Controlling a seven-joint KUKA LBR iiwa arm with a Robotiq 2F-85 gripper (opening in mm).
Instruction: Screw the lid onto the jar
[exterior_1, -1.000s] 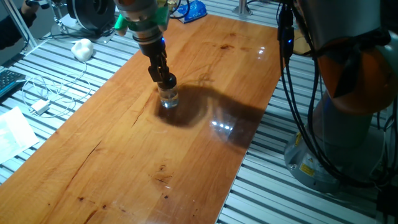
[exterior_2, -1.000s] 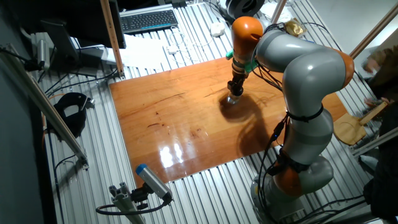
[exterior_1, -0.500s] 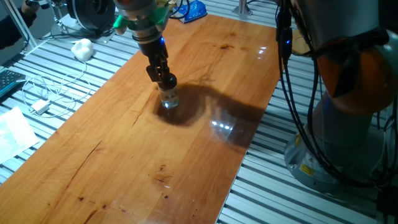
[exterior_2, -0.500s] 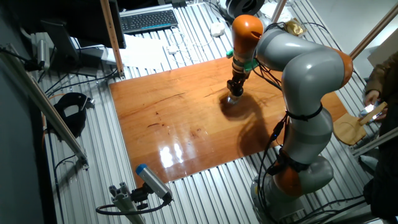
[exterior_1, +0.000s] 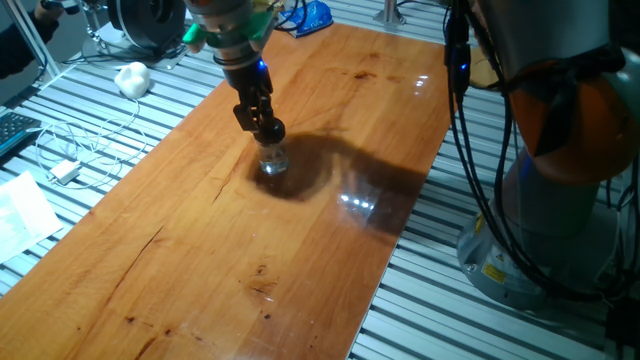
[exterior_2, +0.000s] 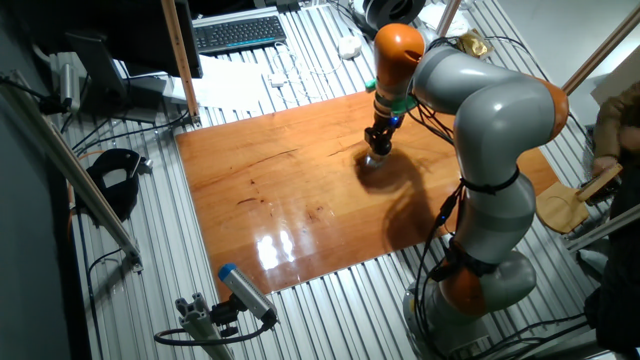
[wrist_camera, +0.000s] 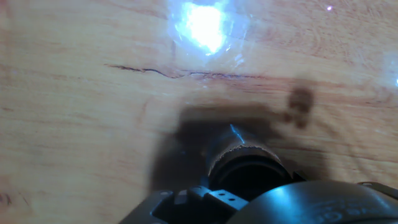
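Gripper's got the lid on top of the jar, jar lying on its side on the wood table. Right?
Not quite: the jar stands upright on the wood table, as one fixed view shows. The gripper does hold the lid on top of it.

I see the jar (exterior_1: 271, 160) standing upright on the wooden table, near its middle part toward the far side. It is small, short and made of clear glass, with bright reflections on the wall. The lid (exterior_1: 270, 131) sits on top of the jar, black, round and glossy, about same width as the jar. In the hand view its edge (wrist_camera: 245, 163) looks ridged, the picture is blurred
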